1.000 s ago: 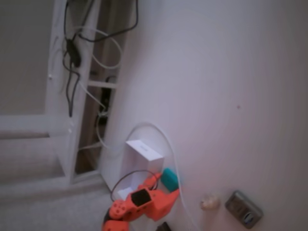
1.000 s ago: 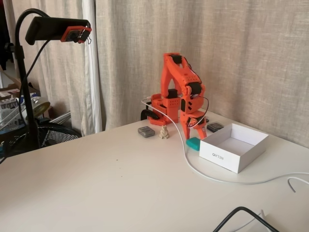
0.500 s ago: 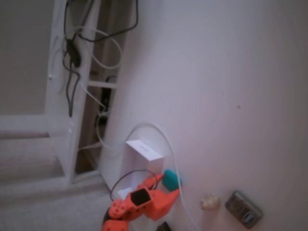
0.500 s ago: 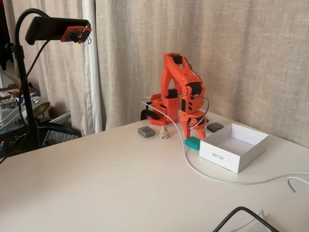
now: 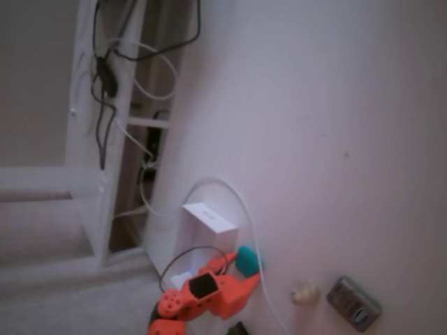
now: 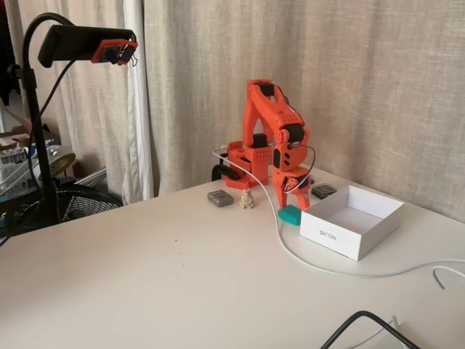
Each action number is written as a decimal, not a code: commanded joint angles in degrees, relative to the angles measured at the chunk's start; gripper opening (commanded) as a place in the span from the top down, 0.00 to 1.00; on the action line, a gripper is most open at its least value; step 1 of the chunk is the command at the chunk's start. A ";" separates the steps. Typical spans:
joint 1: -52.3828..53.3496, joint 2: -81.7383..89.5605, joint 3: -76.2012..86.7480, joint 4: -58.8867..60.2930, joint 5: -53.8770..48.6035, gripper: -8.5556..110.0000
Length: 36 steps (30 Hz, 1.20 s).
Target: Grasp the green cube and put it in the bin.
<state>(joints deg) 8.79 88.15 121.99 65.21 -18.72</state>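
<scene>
My hand (image 6: pixel 292 204) points down at the desk (image 6: pixel 160 283), just above the green cube (image 6: pixel 290 214), with one orange finger on either side of it. Whether the fingers press the cube or stand clear of it I cannot tell; the cube looks to sit on the desk. The cube lies just beside the bin (image 6: pixel 352 220), at the bin's near left corner in this fixed view, and a white cable (image 6: pixel 290 254) runs past it. In the steep fixed view the cube (image 5: pixel 247 259) shows next to the bin (image 5: pixel 208 223), with my orange arm (image 5: pixel 209 294) below it. Further from the bin stand a small beige figure (image 6: pixel 247 198) and a grey oblong (image 6: pixel 220 198).
</scene>
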 commanded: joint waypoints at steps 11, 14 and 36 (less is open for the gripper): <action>-4.39 7.65 -2.02 -5.36 -0.44 1.00; -4.83 10.99 -2.20 -5.19 -0.62 1.00; -10.20 18.19 -13.71 -3.34 -0.35 1.00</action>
<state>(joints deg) -0.18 108.54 112.85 67.76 -19.25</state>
